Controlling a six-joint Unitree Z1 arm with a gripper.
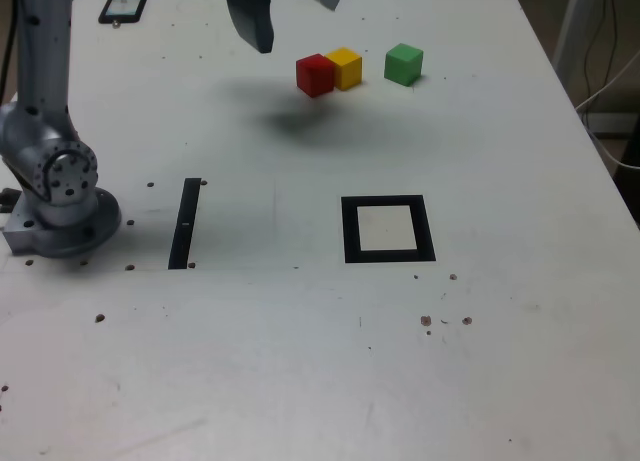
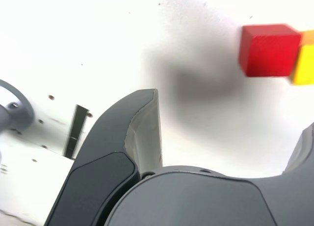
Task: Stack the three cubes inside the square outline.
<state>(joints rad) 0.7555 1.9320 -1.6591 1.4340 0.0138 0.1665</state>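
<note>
Three cubes sat on the white table (image 1: 300, 381), one of each colour: red cube (image 1: 315, 75), yellow cube (image 1: 346, 67), green cube (image 1: 404, 64). All three were small, equal in size, matte and sharp-edged. Red and yellow stood touching, the yellow at about two o'clock from the red in the exterior view; the green stood apart, at three o'clock from the yellow. Each cube showed a corner toward the exterior camera, so none sat square to the table edge; being cubes, they had no long axis. One square outline (image 1: 388, 229), a flat thick black frame with a white centre, lay well apart from the cubes, at about six o'clock from the yellow and green, sides roughly parallel to the table edges. It held nothing. One thin black strip (image 1: 185, 223) lay at nine o'clock from the outline, long axis running twelve to six. One grey gripper (image 1: 280, 6) hung above the table at about ten o'clock from the red cube, casting a soft shadow; its two curved dark fingers (image 2: 122, 147) were spread apart and held nothing. One round metal arm base (image 1: 62, 206) stood at nine o'clock from the strip. One small dark flat device (image 1: 123, 6) lay at the far corner. Tabletop was scuffed, with scattered dark specks.
</note>
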